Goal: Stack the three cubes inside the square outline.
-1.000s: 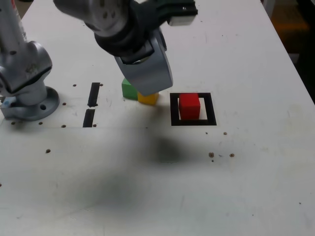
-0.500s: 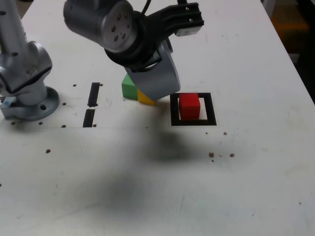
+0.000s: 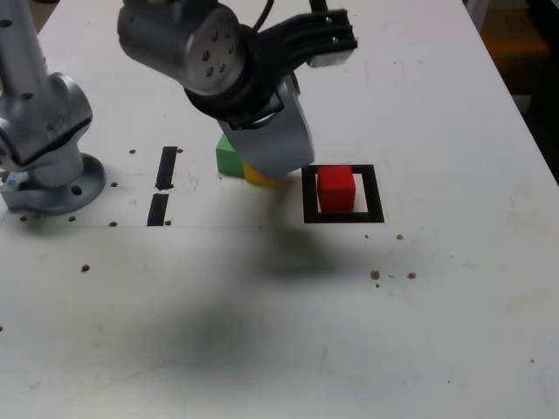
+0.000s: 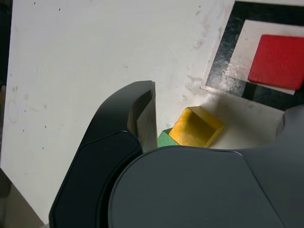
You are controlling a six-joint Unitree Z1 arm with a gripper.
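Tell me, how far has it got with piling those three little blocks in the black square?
One step looks done: the red cube sits alone inside the square outline. In hand: the end effector hangs open over the yellow cube, which lies on the table beside the green cube, outside the outline; nothing is gripped. Left: stack yellow and green on red.

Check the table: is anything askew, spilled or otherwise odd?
Nothing serious. The red cube sits squarely inside the square outline. The yellow cube lies turned against the green cube. Small dark specks dot the table.
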